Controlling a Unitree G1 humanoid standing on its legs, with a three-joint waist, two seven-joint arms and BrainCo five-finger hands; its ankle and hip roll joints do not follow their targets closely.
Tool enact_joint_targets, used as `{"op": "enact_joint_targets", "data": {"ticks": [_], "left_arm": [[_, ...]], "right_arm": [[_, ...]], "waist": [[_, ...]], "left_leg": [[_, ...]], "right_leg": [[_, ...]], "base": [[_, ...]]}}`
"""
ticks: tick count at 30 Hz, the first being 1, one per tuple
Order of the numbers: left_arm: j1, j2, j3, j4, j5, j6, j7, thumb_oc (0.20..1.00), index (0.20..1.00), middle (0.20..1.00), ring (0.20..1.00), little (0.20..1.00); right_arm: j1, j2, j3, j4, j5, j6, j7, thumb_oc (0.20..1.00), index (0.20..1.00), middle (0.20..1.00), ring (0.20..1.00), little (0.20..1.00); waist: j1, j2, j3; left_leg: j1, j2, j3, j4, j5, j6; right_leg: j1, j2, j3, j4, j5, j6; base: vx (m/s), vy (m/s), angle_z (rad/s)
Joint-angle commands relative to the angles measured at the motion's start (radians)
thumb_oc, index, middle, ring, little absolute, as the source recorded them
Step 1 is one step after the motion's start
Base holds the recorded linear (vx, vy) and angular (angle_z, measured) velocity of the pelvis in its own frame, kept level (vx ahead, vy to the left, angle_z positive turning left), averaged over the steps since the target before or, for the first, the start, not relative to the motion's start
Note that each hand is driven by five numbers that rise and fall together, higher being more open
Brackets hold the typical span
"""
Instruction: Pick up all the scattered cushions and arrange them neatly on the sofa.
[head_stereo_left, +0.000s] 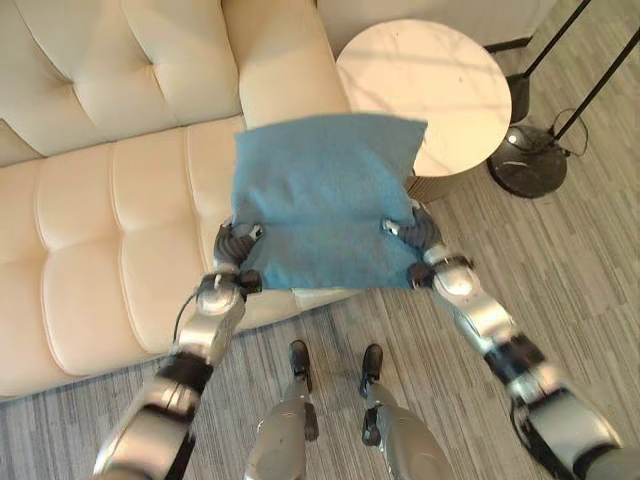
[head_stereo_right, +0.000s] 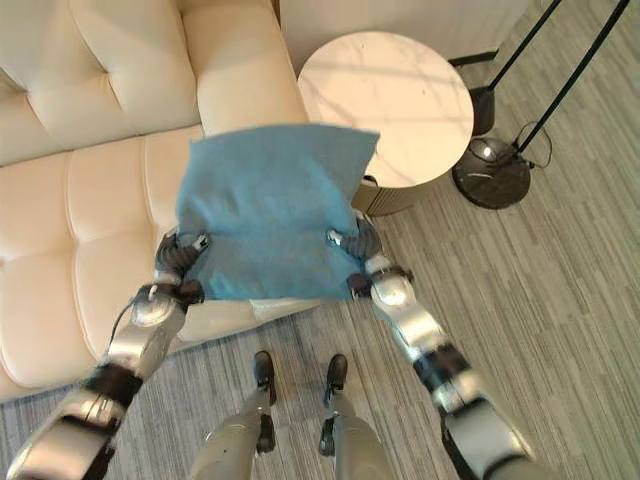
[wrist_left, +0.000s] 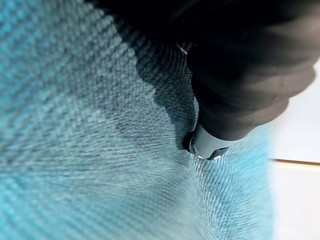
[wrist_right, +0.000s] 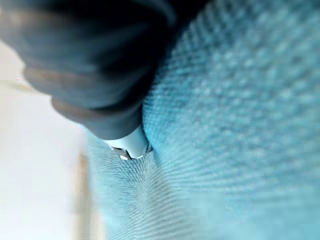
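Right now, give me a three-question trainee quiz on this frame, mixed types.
1. True or false: both hands, left hand and right hand, pinch the blue woven cushion.
2. The cushion is held above: A) the round white marble side table B) the cream tufted leather sofa seat edge C) the black floor-lamp base.
3. Fill in: the side table stands beside the sofa's ____.

Key: 1 true; 2 B; 3 armrest.
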Motion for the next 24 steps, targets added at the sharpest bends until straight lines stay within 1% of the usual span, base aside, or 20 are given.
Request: {"op": "enact_joint_targets", "data": {"ticks": [1,2,5,8,10,11,12,14,15,16,17,18,19,20,21,22,23,24], "left_arm": [[0.004,-0.069,-0.009,-0.128,0.085,-0.085,-0.119,0.2,0.2,0.2,0.2,0.2],[0.143,-0.058,0.044,-0.242,0.116,-0.08,-0.165,0.2,0.2,0.2,0.2,0.2],[0.248,-0.049,0.091,-0.353,0.123,-0.083,-0.193,0.2,0.2,0.2,0.2,0.2],[0.312,-0.04,0.115,-0.446,0.136,-0.091,-0.203,0.2,0.2,0.2,0.2,0.2],[0.314,-0.038,0.109,-0.465,0.131,-0.095,-0.201,0.2,0.2,0.2,0.2,0.2],[0.306,-0.033,0.101,-0.466,0.133,-0.098,-0.2,0.2,0.2,0.2,0.2,0.2],[0.298,-0.028,0.097,-0.467,0.133,-0.101,-0.202,0.2,0.2,0.2,0.2,0.2],[0.278,-0.02,0.087,-0.472,0.128,-0.106,-0.206,0.2,0.2,0.2,0.2,0.2],[0.28,-0.017,0.086,-0.473,0.123,-0.108,-0.211,0.2,0.2,0.2,0.2,0.2],[0.283,-0.018,0.083,-0.471,0.128,-0.112,-0.205,0.2,0.2,0.2,0.2,0.2],[0.283,-0.02,0.08,-0.478,0.119,-0.11,-0.208,0.2,0.2,0.2,0.2,0.2],[0.284,-0.02,0.08,-0.478,0.119,-0.11,-0.208,0.2,0.2,0.2,0.2,0.2],[0.287,-0.022,0.082,-0.479,0.121,-0.109,-0.209,0.2,0.2,0.2,0.2,0.2],[0.276,-0.034,0.065,-0.48,0.111,-0.108,-0.21,0.2,0.2,0.2,0.2,0.2],[0.275,-0.035,0.064,-0.481,0.111,-0.108,-0.21,0.2,0.2,0.2,0.2,0.2],[0.271,-0.04,0.058,-0.479,0.109,-0.106,-0.21,0.2,0.2,0.2,0.2,0.2],[0.26,-0.051,0.043,-0.478,0.11,-0.1,-0.218,0.2,0.2,0.2,0.2,0.2],[0.259,-0.052,0.044,-0.478,0.11,-0.1,-0.218,0.2,0.2,0.2,0.2,0.2]], "right_arm": [[0.047,0.051,0.001,-0.15,-0.049,-0.129,0.13,0.2,0.2,0.2,0.2,0.2],[0.186,0.037,-0.071,-0.258,-0.057,-0.139,0.172,0.2,0.2,0.2,0.2,0.2],[0.287,0.05,-0.12,-0.354,-0.018,-0.15,0.211,0.2,0.2,0.2,0.2,0.2],[0.335,0.062,-0.152,-0.441,-0.008,-0.172,0.222,0.2,0.2,0.2,0.2,0.2],[0.33,0.079,-0.15,-0.457,0.002,-0.184,0.214,0.2,0.2,0.2,0.2,0.2],[0.33,0.084,-0.156,-0.466,0.001,-0.194,0.204,0.2,0.2,0.2,0.2,0.2],[0.336,0.086,-0.17,-0.481,-0.002,-0.199,0.198,0.2,0.2,0.2,0.2,0.2],[0.346,0.077,-0.194,-0.5,-0.012,-0.217,0.184,0.2,0.2,0.2,0.2,0.2],[0.356,0.072,-0.204,-0.507,-0.018,-0.216,0.182,0.2,0.2,0.2,0.2,0.2],[0.366,0.073,-0.212,-0.516,-0.023,-0.225,0.178,0.2,0.2,0.2,0.2,0.2],[0.363,0.068,-0.216,-0.517,-0.025,-0.221,0.176,0.2,0.2,0.2,0.2,0.2],[0.363,0.068,-0.216,-0.517,-0.025,-0.221,0.176,0.2,0.2,0.2,0.2,0.2],[0.351,0.061,-0.219,-0.518,-0.027,-0.225,0.17,0.2,0.2,0.2,0.2,0.2],[0.348,0.034,-0.232,-0.504,-0.032,-0.227,0.153,0.2,0.2,0.2,0.2,0.2],[0.348,0.033,-0.232,-0.503,-0.032,-0.227,0.153,0.2,0.2,0.2,0.2,0.2],[0.342,0.024,-0.234,-0.495,-0.04,-0.227,0.144,0.2,0.2,0.2,0.2,0.2],[0.334,-0.001,-0.239,-0.485,-0.072,-0.214,0.123,0.2,0.2,0.2,0.2,0.2],[0.334,-0.001,-0.239,-0.484,-0.072,-0.214,0.123,0.2,0.2,0.2,0.2,0.2]], "waist": [[-0.016,0.009,-0.129],[-0.02,0.016,-0.172],[-0.021,0.02,-0.194],[-0.023,0.021,-0.178],[-0.021,0.024,-0.152],[-0.022,0.026,-0.133],[-0.026,0.027,-0.121],[-0.026,0.036,-0.128],[-0.025,0.041,-0.138],[-0.021,0.039,-0.147],[-0.015,0.043,-0.158],[-0.017,0.042,-0.157],[0.01,0.042,-0.172],[0.007,0.061,-0.157],[0.004,0.063,-0.157],[0.001,0.069,-0.148],[-0.02,0.067,-0.136],[-0.019,0.07,-0.136]], "left_leg": [[0.05,-0.024,-0.049,0.0,-0.111,-0.027],[0.091,-0.03,-0.051,-0.001,-0.124,-0.022],[0.12,-0.033,-0.057,0.004,-0.139,-0.017],[0.126,-0.032,-0.049,0.013,-0.142,-0.006],[0.117,-0.024,-0.042,0.018,-0.135,0.002],[0.103,-0.018,-0.045,0.024,-0.124,0.004],[0.082,-0.017,-0.059,0.033,-0.116,0.006],[0.005,-0.014,-0.099,0.055,-0.076,0.003],[-0.012,-0.014,-0.116,0.055,-0.067,0.002],[-0.024,-0.02,-0.14,0.047,-0.041,-0.007],[-0.044,-0.021,-0.158,0.047,-0.026,-0.017],[-0.043,-0.022,-0.16,0.047,-0.026,-0.017],[-0.076,-0.033,-0.181,0.037,0.015,-0.057],[-0.153,-0.039,-0.184,0.064,0.058,-0.118],[-0.156,-0.039,-0.188,0.067,0.057,-0.119],[-0.169,-0.036,-0.176,0.085,0.059,-0.128],[-0.152,-0.02,-0.111,0.13,0.02,-0.101],[-0.155,-0.018,-0.112,0.131,0.021,-0.101]], "right_leg": [[0.041,-0.047,0.011,0.052,-0.131,0.092],[0.082,-0.05,0.011,0.046,-0.14,0.095],[0.106,-0.052,0.011,0.056,-0.155,0.097],[0.09,-0.058,0.015,0.111,-0.154,0.104],[0.051,-0.064,0.025,0.186,-0.144,0.116],[0.034,-0.061,0.044,0.223,-0.152,0.115],[0.022,-0.052,0.076,0.276,-0.175,0.113],[0.02,-0.013,0.139,0.374,-0.218,0.098],[0.022,-0.001,0.152,0.405,-0.227,0.091],[0.047,0.025,0.18,0.43,-0.248,0.089],[0.07,0.044,0.192,0.385,-0.294,0.065],[0.074,0.043,0.19,0.382,-0.295,0.064],[0.139,0.065,0.17,0.279,-0.359,0.022],[0.168,0.101,0.149,0.163,-0.351,-0.013],[0.169,0.102,0.146,0.161,-0.35,-0.014],[0.168,0.1,0.131,0.159,-0.345,-0.017],[0.157,0.077,0.087,0.161,-0.327,-0.014],[0.155,0.079,0.087,0.16,-0.324,-0.015]], "base": [[0.18,0.057,-0.12],[0.16,0.068,-0.1],[0.06,0.058,0.0],[-0.12,0.066,-0.02],[-0.26,-0.001,-0.12],[-0.34,-0.039,-0.21],[-0.36,-0.057,-0.13],[-0.34,-0.104,0.19],[-0.28,-0.166,0.64],[-0.18,-0.123,1.08],[-0.1,-0.098,1.08],[-0.12,-0.153,1.07],[-0.39,-0.311,1.04],[-0.4,-0.311,0.96],[-0.36,-0.183,1.4],[-0.25,0.005,1.51],[-0.25,0.007,1.32],[-0.26,0.03,0.85]]}}
